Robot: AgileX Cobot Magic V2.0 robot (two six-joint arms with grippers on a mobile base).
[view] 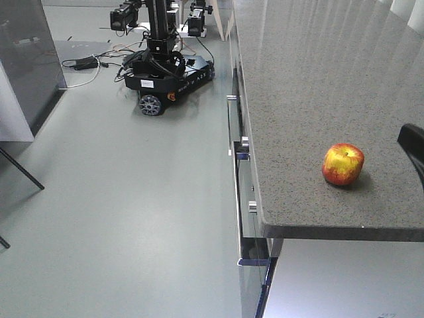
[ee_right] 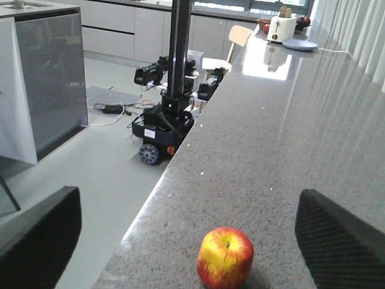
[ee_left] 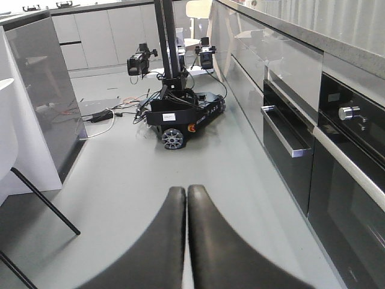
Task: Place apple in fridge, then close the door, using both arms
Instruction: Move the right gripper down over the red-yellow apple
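Pos: apple [ee_right: 225,257] on speckled counter [ee_right: 289,120], near front edge, stem up. R gripper [ee_right: 187,201] spread wide, empty; in wrist view apple sits between its two fingers, no contact. L gripper [ee_left: 186,192] pads pressed together, nothing inside, over floor, well apart from apple.

Handling (est.): light, stiff, glossy skin so prob. slippery; round, can roll; bruises if squeezed hard. Grip across widest middle.

Count: 1 apple, 2 grippers, 1 other wheeled robot [view: 165,73].

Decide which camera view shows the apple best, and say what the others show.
The right wrist view: the apple sits large on the counter, framed by the open right gripper. The front-facing view shows it smaller; the left wrist view misses it.
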